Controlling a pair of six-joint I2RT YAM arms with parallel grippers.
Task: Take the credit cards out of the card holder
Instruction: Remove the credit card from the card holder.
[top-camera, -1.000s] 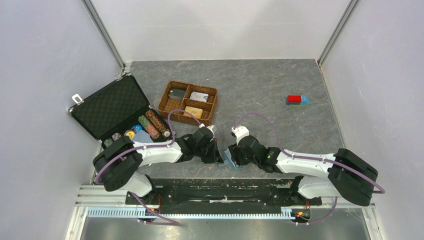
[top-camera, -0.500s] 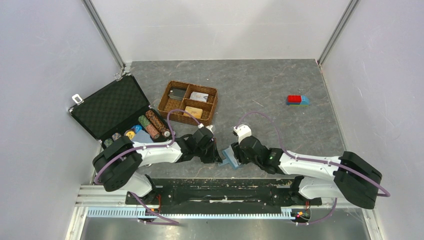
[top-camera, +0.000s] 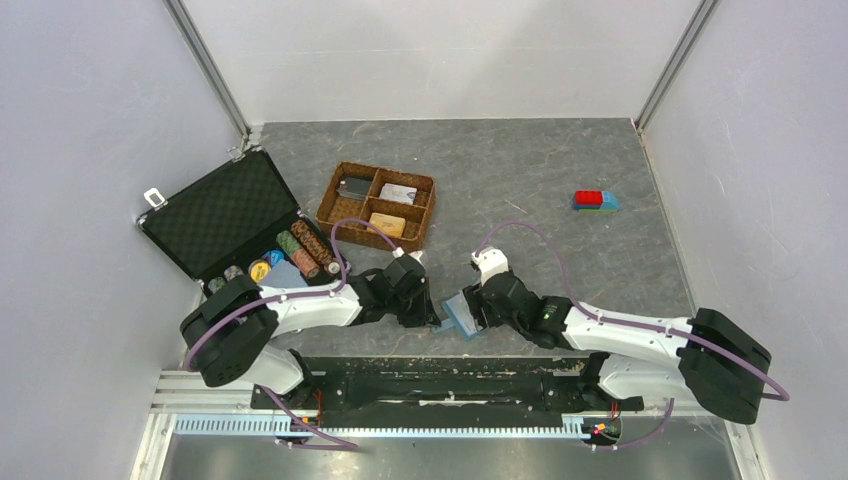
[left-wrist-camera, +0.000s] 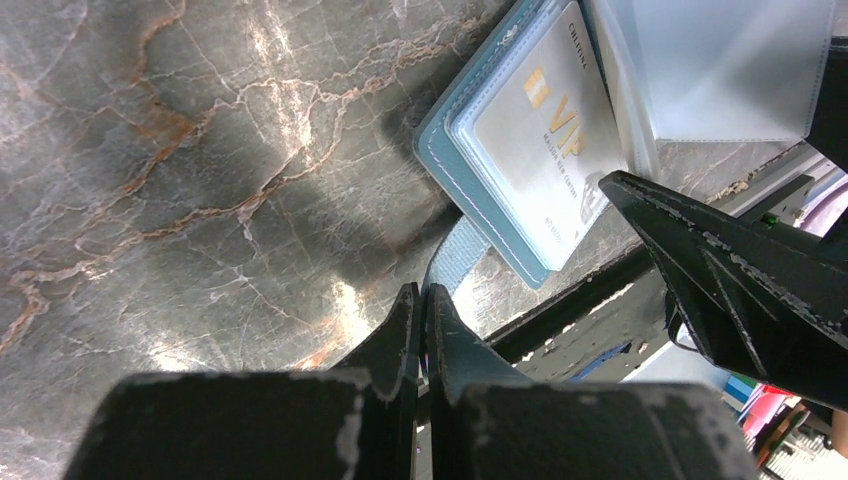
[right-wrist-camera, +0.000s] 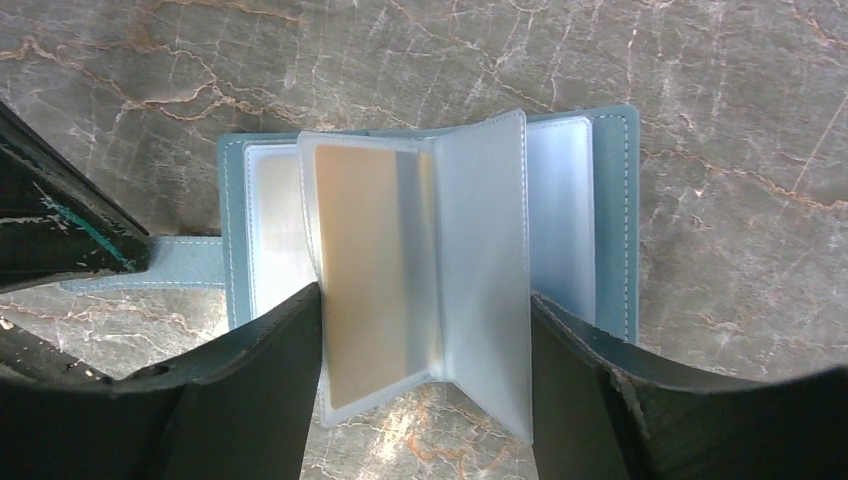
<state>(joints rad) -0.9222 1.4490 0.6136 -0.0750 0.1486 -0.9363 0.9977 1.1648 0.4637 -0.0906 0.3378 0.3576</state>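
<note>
The light-blue card holder (top-camera: 459, 314) lies open on the table near the front edge, between my two grippers. My left gripper (left-wrist-camera: 422, 300) is shut on the holder's strap (left-wrist-camera: 455, 260). A silver VIP card (left-wrist-camera: 545, 150) sits in a clear sleeve of the card holder (left-wrist-camera: 470, 175). In the right wrist view, the card holder's (right-wrist-camera: 610, 220) clear sleeves stand fanned up, and one holds a gold-orange card (right-wrist-camera: 365, 270). My right gripper (right-wrist-camera: 425, 345) is open, with one jaw on each side of the sleeves. In the top view, the left gripper (top-camera: 433, 318) and the right gripper (top-camera: 470, 312) are at the holder.
A brown wicker tray (top-camera: 428, 208) holding cards stands behind the left arm. An open black case (top-camera: 215, 210) with poker chips (top-camera: 300, 250) stands at the left. A red and blue toy block (top-camera: 594, 200) lies at the right. The black rail (top-camera: 430, 368) runs just in front of the holder.
My right gripper has shifted slightly up and right over the holder, and the holder's sleeves show more opened. My left gripper keeps its hold on the strap.
</note>
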